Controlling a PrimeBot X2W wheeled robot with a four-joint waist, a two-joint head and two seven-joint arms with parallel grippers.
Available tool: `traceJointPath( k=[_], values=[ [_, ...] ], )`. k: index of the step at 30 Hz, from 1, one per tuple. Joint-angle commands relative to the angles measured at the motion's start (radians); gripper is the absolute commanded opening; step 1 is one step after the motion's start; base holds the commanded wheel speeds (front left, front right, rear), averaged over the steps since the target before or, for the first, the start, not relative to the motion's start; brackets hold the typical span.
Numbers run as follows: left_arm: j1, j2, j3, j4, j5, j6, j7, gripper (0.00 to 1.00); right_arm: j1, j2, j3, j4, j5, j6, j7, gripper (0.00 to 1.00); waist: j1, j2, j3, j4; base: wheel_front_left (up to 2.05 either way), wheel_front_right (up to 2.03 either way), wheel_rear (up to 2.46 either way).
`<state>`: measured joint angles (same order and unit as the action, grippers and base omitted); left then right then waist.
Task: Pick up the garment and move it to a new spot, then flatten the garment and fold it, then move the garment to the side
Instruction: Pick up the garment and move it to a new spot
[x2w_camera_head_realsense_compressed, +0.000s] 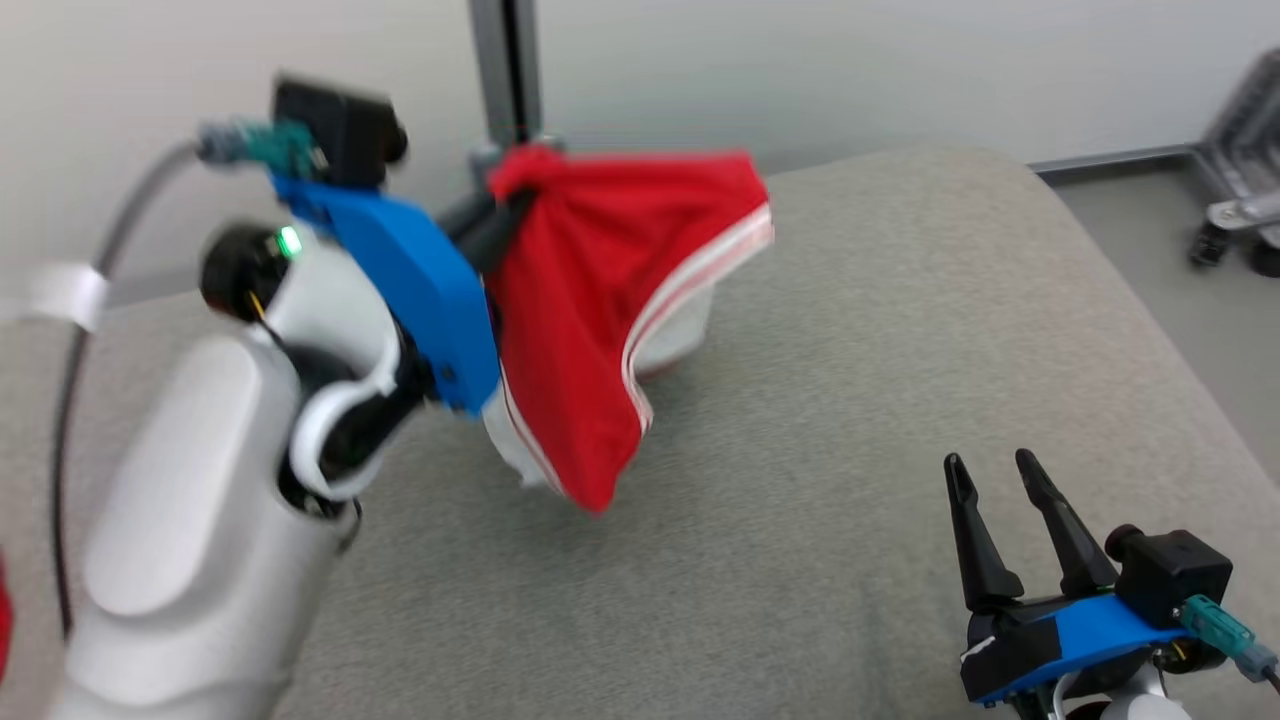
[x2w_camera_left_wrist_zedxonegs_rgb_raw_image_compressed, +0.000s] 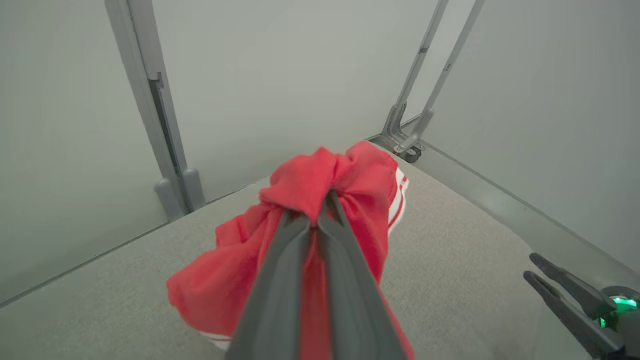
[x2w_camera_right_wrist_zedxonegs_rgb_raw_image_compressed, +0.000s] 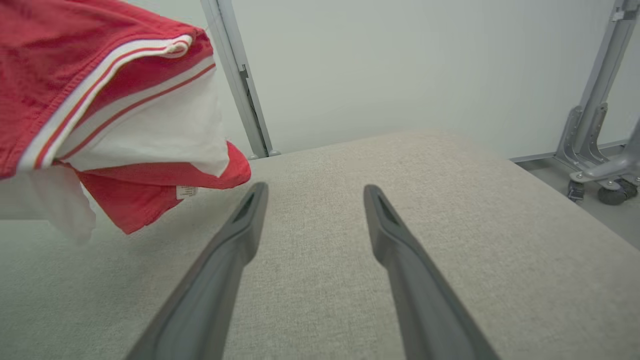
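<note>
One garment (x2w_camera_head_realsense_compressed: 600, 300): red, white stripes along edge, white lining. Hangs bunched over grey padded surface (x2w_camera_head_realsense_compressed: 880, 330), just left of centre; lowest corner seems clear of surface. Two grippers. Left gripper (x2w_camera_left_wrist_zedxonegs_rgb_raw_image_compressed: 320, 207) clenched on garment's gathered top, fingers pressed together through cloth. Right gripper (x2w_camera_head_realsense_compressed: 988, 465) released, fingers spread, grasping nothing, near right, well apart from garment. One grey post (x2w_camera_head_realsense_compressed: 505, 60) behind garment.

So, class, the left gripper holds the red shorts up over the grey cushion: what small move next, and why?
Probably let the red shorts drop onto the middle of the grey cushion, left of the right gripper. The left gripper is shut on a bunched edge, the cloth hangs clear of the surface, and the right gripper sits open.
</note>
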<state>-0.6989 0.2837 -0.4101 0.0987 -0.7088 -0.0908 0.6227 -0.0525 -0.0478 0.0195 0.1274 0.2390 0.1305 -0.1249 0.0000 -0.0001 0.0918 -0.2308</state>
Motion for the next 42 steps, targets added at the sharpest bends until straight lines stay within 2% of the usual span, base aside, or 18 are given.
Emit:
traceJointPath(
  k=[1,7,8,9,10,11,16,23,27,30,38,42],
  values=[
    [0.033,-0.003,-0.01,0.016,0.008,-0.005,-0.021,0.0,0.005,-0.005,-0.001,-0.006,0.003,0.0,0.001,1.0,0.0,0.0001,-0.017,-0.031,0.0,0.0,0.0],
    [0.17,-0.003,-0.081,0.158,0.083,-0.002,-0.116,0.0,0.003,-0.005,0.006,-0.006,0.014,0.0,0.002,1.0,0.0,0.0001,-0.004,-0.064,0.0,0.0,0.0],
    [0.183,-0.007,-0.089,0.182,0.094,-0.001,-0.137,0.27,0.001,-0.005,0.008,-0.004,0.016,0.0,0.002,1.0,0.0,0.0001,-0.003,-0.064,0.0,0.0,0.0],
    [0.194,-0.011,-0.096,0.207,0.101,-0.002,-0.16,0.48,-0.001,-0.005,0.011,-0.002,0.016,0.0,0.002,1.0,0.0,0.0001,-0.001,-0.062,0.0,0.0,0.0],
    [0.204,-0.017,-0.101,0.226,0.108,-0.003,-0.187,0.9,-0.001,-0.005,0.011,-0.001,0.019,0.0,0.001,1.0,0.0,0.0001,-0.001,-0.058,0.0,0.0,0.0],
    [0.21,-0.02,-0.102,0.242,0.119,-0.003,-0.221,1.0,-0.002,-0.005,0.012,0.0,0.021,0.0,0.001,1.0,0.0,0.0001,0.0,-0.054,0.0,0.0,0.0],
    [0.222,-0.049,-0.066,0.29,0.128,0.023,-0.37,1.0,0.003,-0.004,0.0,0.002,0.013,0.0,0.001,1.0,0.0,0.0001,-0.004,-0.01,0.0,0.0,0.0],
    [0.276,-0.067,0.012,0.241,0.136,0.036,-0.684,1.0,0.011,-0.005,-0.024,-0.003,0.006,0.0,0.007,1.0,0.0,0.0001,-0.032,0.06,0.0,0.0,0.0],
    [0.354,-0.079,0.06,0.221,0.123,0.074,-0.804,1.0,0.022,-0.005,-0.021,-0.008,0.015,0.0,0.021,1.0,0.0,0.0001,-0.052,0.094,0.0,0.0,0.0],
    [0.425,-0.08,0.092,0.195,0.118,0.107,-0.845,1.0,0.032,-0.005,-0.028,-0.014,0.014,0.0,0.029,1.0,0.0,0.0001,-0.066,0.12,0.0,0.0,0.0],
    [0.598,-0.038,0.149,0.107,0.163,0.195,-0.881,1.0,0.062,-0.005,-0.067,-0.022,0.005,0.0,0.042,1.0,0.0,0.0001,-0.099,0.181,0.0,0.0,0.0],
    [0.662,-0.028,0.17,0.066,0.18,0.198,-0.886,1.0,0.062,-0.005,-0.092,-0.024,-0.002,0.0,0.039,1.0,0.0,0.0001,-0.111,0.216,0.0,0.0,0.0]
  ],
)
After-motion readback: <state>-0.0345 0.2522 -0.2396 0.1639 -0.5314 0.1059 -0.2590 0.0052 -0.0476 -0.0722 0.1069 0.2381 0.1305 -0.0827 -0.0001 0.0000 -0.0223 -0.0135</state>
